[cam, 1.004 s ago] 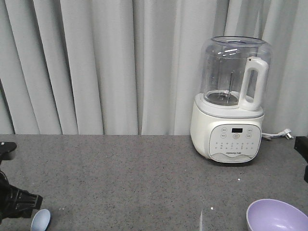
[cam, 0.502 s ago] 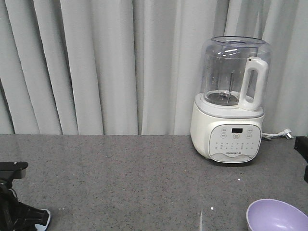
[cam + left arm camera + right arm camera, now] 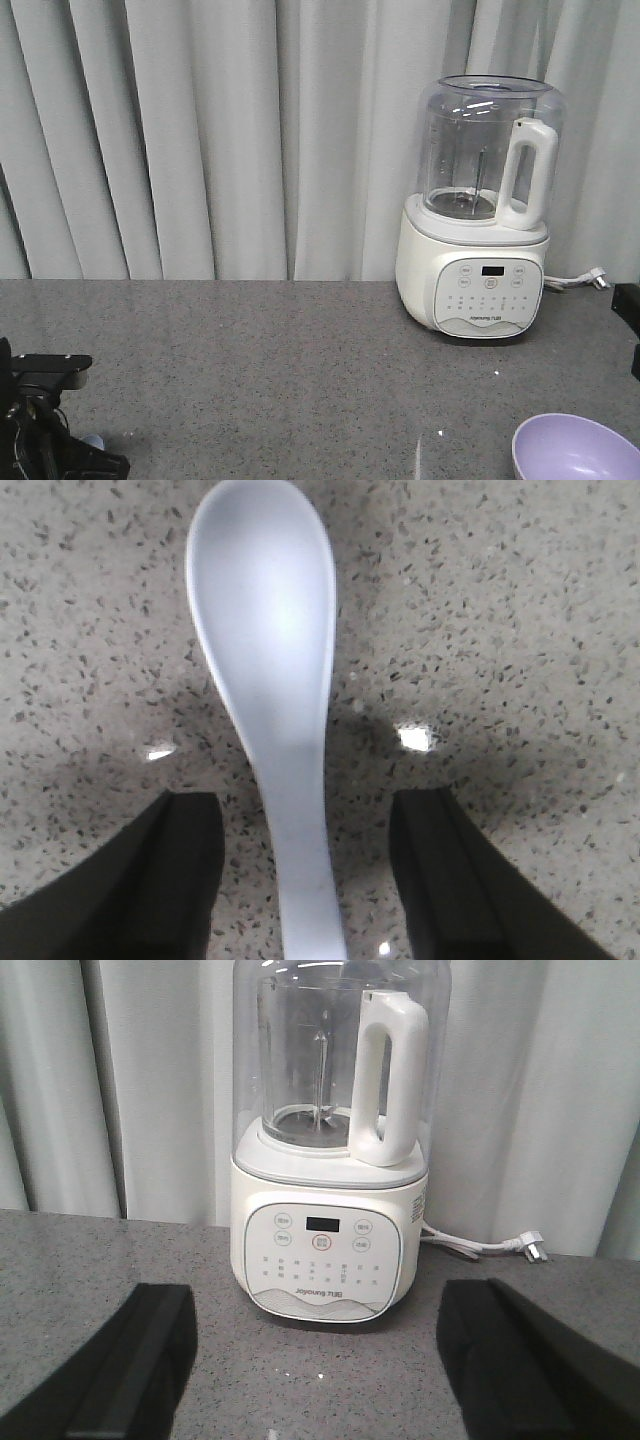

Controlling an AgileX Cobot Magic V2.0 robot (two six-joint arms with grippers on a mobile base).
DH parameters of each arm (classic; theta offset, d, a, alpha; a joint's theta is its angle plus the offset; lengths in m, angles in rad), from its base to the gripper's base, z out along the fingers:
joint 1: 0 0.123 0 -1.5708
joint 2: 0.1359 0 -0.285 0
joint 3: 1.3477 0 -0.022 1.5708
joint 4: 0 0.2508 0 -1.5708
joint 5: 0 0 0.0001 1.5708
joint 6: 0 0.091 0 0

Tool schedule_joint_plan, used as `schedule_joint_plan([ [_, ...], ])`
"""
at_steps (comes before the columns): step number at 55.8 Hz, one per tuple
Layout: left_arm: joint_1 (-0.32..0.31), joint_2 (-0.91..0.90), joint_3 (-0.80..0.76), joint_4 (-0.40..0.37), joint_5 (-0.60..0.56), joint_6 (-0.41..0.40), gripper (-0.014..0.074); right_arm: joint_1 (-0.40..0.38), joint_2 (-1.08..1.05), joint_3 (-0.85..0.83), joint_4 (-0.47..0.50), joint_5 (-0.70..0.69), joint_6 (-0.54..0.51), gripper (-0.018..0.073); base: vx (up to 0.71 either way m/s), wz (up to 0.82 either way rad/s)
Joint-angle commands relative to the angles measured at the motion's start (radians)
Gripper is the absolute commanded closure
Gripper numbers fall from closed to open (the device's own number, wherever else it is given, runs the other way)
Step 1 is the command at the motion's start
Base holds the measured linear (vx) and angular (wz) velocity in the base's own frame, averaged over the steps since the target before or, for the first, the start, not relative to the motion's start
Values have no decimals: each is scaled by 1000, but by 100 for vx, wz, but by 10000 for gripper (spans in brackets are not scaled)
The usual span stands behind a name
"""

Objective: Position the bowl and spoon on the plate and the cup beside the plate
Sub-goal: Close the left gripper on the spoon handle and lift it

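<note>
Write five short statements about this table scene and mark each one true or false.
1. The spoon lies on the table between the left gripper's open fingers. True.
2. The left gripper has shut on the spoon's handle. False: both fingers stand clear of the handle.
3. The spoon is in the bowl. False: the bowl sits apart, at the table's other end in the front view.
4. The right gripper is open and faces the blender. True.
5. The blender's plug is in a socket. False: it lies loose on the table.
</note>
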Motion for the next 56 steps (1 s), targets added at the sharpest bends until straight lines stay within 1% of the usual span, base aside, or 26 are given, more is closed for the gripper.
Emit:
schedule_joint_plan([
  [1, -5, -26, -31, -6, -33, -11, 127, -4, -4, -36, -12, -80, -2, 13, 0, 0],
  [11, -5, 0, -31, -6, -31, -11, 160, -4, -4, -36, -12, -80, -2, 13, 0, 0],
  [16, -5, 12, -31, -6, -22, -11, 217, -4, -4, -36, -12, -80, -2, 13, 0, 0],
  [18, -5, 16, -31, -5, -17, -10, 251, -4, -4, -36, -12, -80, -2, 13, 0, 0],
  [23, -5, 19, -31, -3, -14, -10, 370, -4, -4, -36, -12, -80, -2, 13, 0, 0],
  [27, -5, 19, -31, -3, -14, 4, 482, -4, -4, -36, -12, -80, -2, 13, 0, 0],
  [31, -5, 19, -31, -3, -14, 37, 606, -4, -4, -36, -12, -79, -2, 13, 0, 0],
  [38, -5, 2, -31, -4, -23, 72, 603, -4, -4, -36, -12, -78, -2, 13, 0, 0],
  [47, -5, -73, -31, -4, -65, 90, 602, -4, -4, -36, -12, -56, -2, 13, 0, 0],
  [51, -5, -120, -31, -6, -88, 104, 602, -4, -4, -36, -9, -23, 1, 13, 0, 0],
  [56, -5, -186, -31, -6, -112, 105, 602, -4, -1, -52, 2, 74, 14, 18, 0, 0],
])
